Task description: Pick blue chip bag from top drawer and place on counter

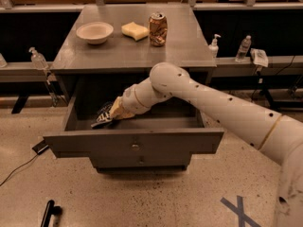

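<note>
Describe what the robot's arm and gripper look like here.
The arm is rounded and off-white, with small dark dots along its shell, a thin tan ring and a bulbous joint. The gripper, down in the top drawer, looks pale yellowish-tan. No loose cables show.

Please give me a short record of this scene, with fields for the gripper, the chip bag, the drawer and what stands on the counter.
gripper: reaching down inside the top drawer, towards its left side
blue chip bag: in the drawer, at the gripper's tip; not on the counter yet
top drawer: pulled out, open
counter: bears a bowl, a yellow sponge and a can, all near the back
</note>
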`<state>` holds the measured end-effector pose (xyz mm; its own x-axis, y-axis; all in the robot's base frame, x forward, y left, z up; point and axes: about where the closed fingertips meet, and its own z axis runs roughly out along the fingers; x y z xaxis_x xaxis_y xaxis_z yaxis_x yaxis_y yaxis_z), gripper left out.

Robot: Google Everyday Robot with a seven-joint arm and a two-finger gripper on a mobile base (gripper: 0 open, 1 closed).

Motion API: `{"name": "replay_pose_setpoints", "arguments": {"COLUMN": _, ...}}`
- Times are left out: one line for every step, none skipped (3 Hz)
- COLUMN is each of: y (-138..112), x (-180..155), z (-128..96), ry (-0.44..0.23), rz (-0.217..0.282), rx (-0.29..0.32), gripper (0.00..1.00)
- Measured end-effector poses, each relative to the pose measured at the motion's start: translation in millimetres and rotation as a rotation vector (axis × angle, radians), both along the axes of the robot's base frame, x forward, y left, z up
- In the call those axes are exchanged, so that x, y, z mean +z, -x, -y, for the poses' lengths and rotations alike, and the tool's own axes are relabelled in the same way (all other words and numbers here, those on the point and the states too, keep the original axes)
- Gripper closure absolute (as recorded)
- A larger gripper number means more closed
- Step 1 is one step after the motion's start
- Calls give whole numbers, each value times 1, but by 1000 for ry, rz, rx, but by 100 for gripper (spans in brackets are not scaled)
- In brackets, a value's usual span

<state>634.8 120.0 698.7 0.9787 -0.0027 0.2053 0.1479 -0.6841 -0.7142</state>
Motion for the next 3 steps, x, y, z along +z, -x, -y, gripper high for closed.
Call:
{"name": "replay_pose_setpoints", "arguments": {"y": 16, "x": 48, "z": -1, "ry": -151, "rz": 71, "rx": 74, "gripper": 100}}
{"name": "replay_pose_setpoints", "arguments": {"y": 33, "x": 103, "z": -4, "ry": -285, "rz": 141, "rx": 176, "gripper": 100}}
{"name": "replay_pose_setpoints", "arguments": {"y": 40, "x": 150, "z": -3, "ry": -375, "rz": 176, "rx": 252, "gripper": 100}}
